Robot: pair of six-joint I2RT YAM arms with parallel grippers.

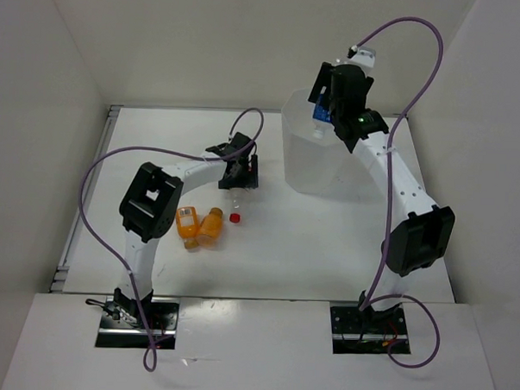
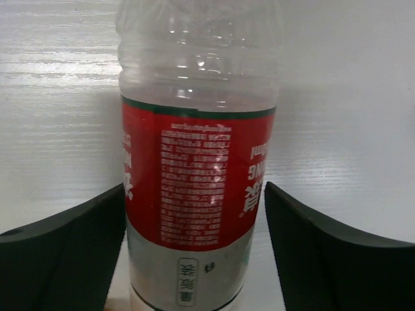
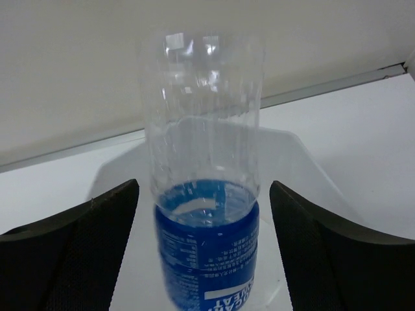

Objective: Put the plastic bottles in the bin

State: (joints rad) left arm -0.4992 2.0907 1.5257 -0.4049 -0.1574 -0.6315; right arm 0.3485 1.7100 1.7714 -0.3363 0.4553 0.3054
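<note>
The red-label clear bottle [image 1: 235,203] lies on the table with its red cap toward the arms. My left gripper [image 1: 238,181] is open around it. In the left wrist view the bottle [image 2: 194,181] fills the space between the fingers [image 2: 71,253]; the left one touches the label and a thin gap shows on the right. My right gripper [image 1: 326,111] is above the bin [image 1: 309,167]. The blue-label bottle [image 3: 206,233] sits between its spread fingers [image 3: 324,253] with a gap on each side, over the bin [image 3: 292,152]. Two orange bottles [image 1: 198,226] lie side by side on the table.
White walls enclose the table at the back and on both sides. The bin stands at the back right. Purple cables loop over both arms. The left arm's elbow [image 1: 149,200] hangs just left of the orange bottles.
</note>
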